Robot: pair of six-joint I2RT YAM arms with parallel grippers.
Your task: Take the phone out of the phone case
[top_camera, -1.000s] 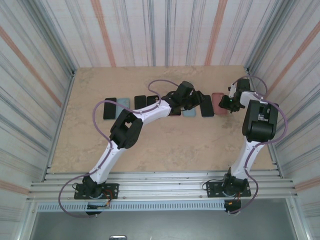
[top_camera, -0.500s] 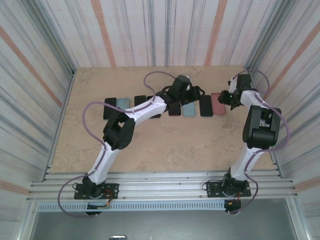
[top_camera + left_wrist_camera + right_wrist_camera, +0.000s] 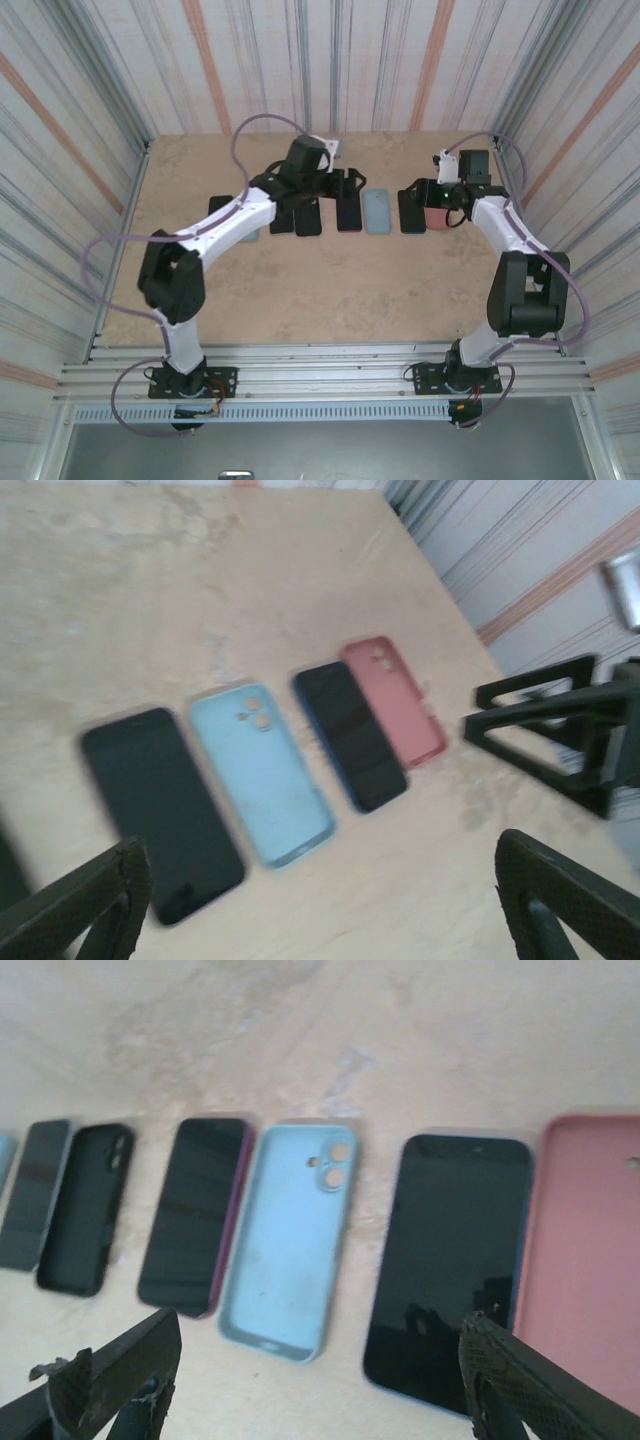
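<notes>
A row of phones and cases lies across the table [image 3: 300, 270]. In the right wrist view, a dark phone with a blue edge [image 3: 450, 1260] sits between an empty light-blue case [image 3: 290, 1240] and a pink case [image 3: 585, 1260], with a phone with a maroon edge [image 3: 195, 1215] further left. My right gripper [image 3: 320, 1390] hovers open over them, holding nothing. My left gripper [image 3: 320, 920] is open and empty above the black phone [image 3: 160, 810], light-blue case [image 3: 262, 775] and blue-edged phone [image 3: 350, 735]. From above, the left gripper [image 3: 340, 183] and right gripper [image 3: 415, 192] hang over the row's right half.
An empty black case [image 3: 85, 1210] and another dark phone [image 3: 35, 1195] lie further left in the row. Corrugated walls [image 3: 80, 150] enclose the table on three sides. Bare tabletop [image 3: 330, 290] stretches in front of the row. The right gripper's fingers [image 3: 560, 730] show in the left wrist view.
The left arm has swung left along the row, uncovering the middle phones. The right gripper has moved left from the wall side to above the pink case and dark phone.
</notes>
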